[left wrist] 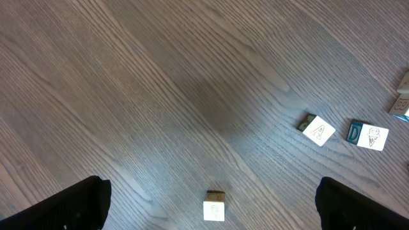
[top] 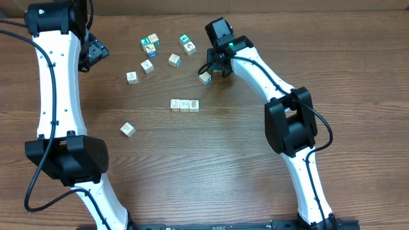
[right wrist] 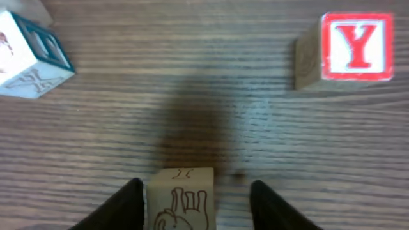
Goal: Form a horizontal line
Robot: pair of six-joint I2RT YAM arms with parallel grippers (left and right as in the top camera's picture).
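R gripper [right wrist: 195,195] straddles pale cube [right wrist: 181,203], jaws apart; 3-cube row [top: 185,105] near.

The horizontal line [top: 184,105]: three pale printed cubes touching; at mid table [top: 211,160].

You worked over a dark brown wood-grain surface [top: 211,166] that filled all three views. Light fell evenly from above and left only soft shadows. A thin pale strip [top: 268,4] ran along its far edge, too narrow to identify.
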